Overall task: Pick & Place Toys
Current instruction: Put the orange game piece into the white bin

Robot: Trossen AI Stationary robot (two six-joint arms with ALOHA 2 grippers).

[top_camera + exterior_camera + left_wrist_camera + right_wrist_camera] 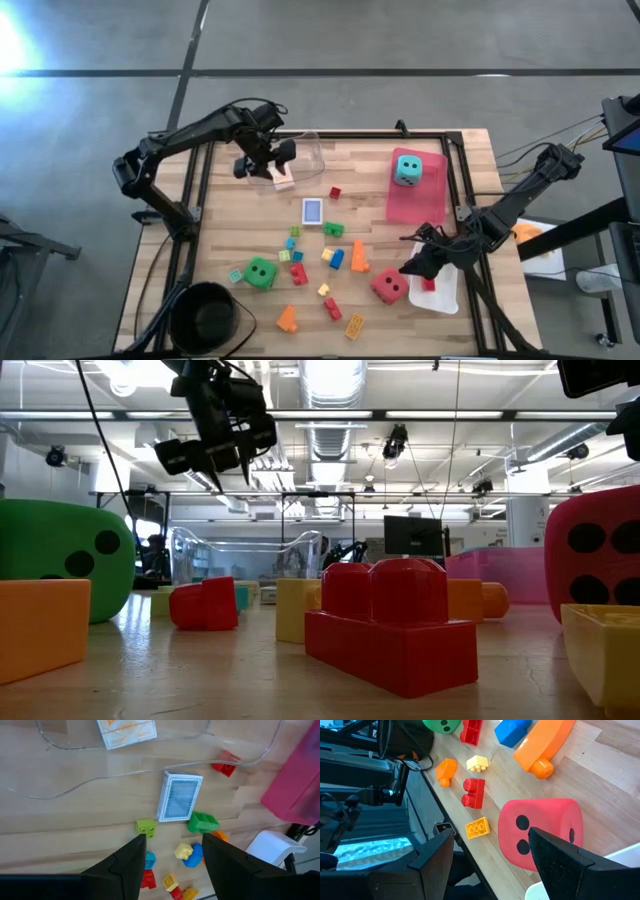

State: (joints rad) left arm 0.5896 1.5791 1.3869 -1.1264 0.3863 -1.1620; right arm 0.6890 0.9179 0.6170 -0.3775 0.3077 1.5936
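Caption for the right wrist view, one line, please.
Right gripper open beside the red dotted die, with red, yellow and orange bricks scattered on the wooden table.

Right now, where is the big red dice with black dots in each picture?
High view: red foam dice, lower right, beside the white tray.
Low view: far right edge.
Left wrist view: not in it.
Right wrist view: lower middle.
Shared landmark: long orange brick.

Overhead, table-level and two wrist cameras, all but the left wrist one sharing the red die (389,286)
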